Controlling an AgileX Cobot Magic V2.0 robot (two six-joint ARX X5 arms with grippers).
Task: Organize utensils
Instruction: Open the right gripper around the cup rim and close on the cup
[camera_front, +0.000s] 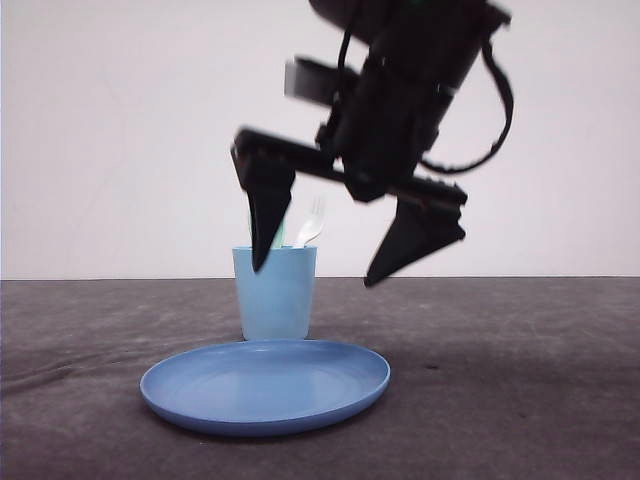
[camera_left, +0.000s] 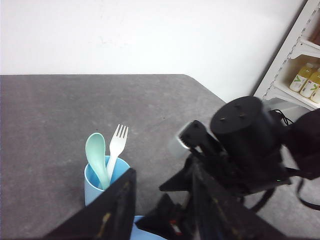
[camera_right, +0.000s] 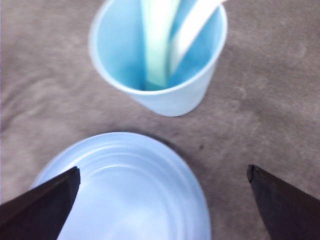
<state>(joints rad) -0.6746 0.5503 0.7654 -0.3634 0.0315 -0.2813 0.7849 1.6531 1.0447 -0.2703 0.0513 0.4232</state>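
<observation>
Blue plate (camera_front: 265, 388) lay nearest at the bench's front, behind it the light blue cup (camera_front: 275, 292) already holding the white fork (camera_front: 311, 224) and mint-green spoon (camera_left: 96, 157), so my right gripper (camera_front: 330, 245), fingers spread and empty above, seemingly needed only lifting clear.

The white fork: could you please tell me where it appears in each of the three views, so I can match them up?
Front view: the white fork sticks up out of the light blue cup, in plain view beside a dark finger of the right tool.
Left wrist view: it stands tines-up in the cup, beside the mint-green spoon.
Right wrist view: its white handle slants down into the cup.
Shared landmark: the light blue cup.
</observation>
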